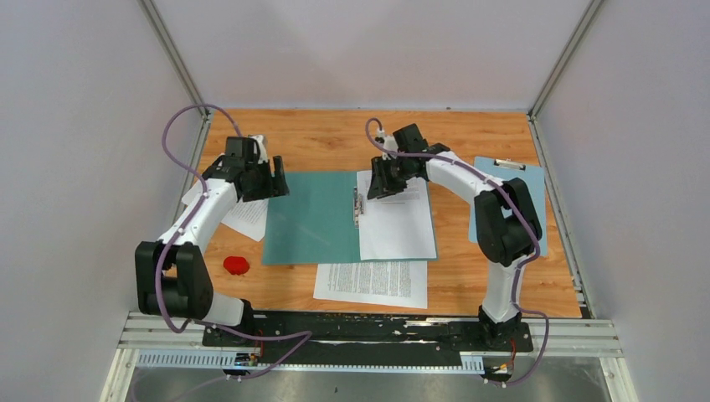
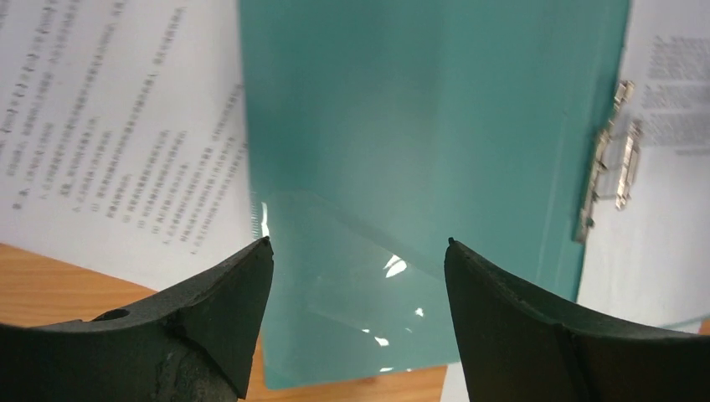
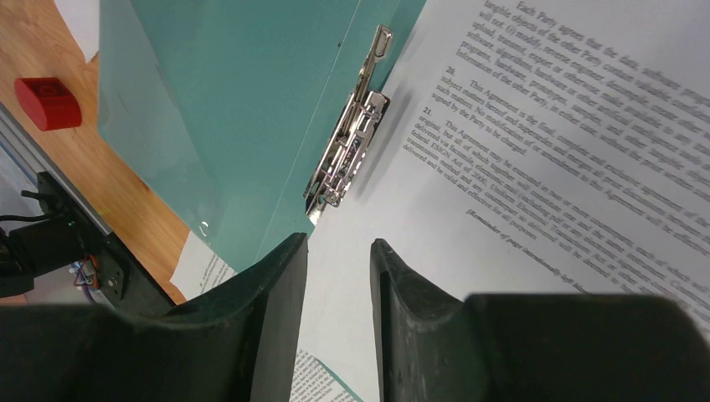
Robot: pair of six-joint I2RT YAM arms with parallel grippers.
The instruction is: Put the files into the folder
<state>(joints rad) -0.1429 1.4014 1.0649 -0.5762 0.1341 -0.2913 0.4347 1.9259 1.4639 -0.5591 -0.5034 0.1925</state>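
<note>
The teal folder (image 1: pixel 310 218) lies open on the wooden table, its metal fastener (image 1: pixel 357 205) along the spine. One white printed file (image 1: pixel 398 216) rests on the folder's right half. A second file (image 1: pixel 371 283) lies in front of the folder, and a third (image 1: pixel 247 216) sticks out at its left edge. My left gripper (image 1: pixel 276 186) hovers open over the bare left cover (image 2: pixel 419 126), nothing between its fingers (image 2: pixel 358 243). My right gripper (image 1: pixel 385 186) stands above the top of the file (image 3: pixel 544 126), next to the fastener (image 3: pixel 352 151). Its jaws (image 3: pixel 337 243) are narrowly apart and empty.
A light blue clipboard (image 1: pixel 536 201) lies at the right, partly under the right arm. A small red block (image 1: pixel 236 265) sits on the table near the folder's front left corner. White walls close in the table on three sides.
</note>
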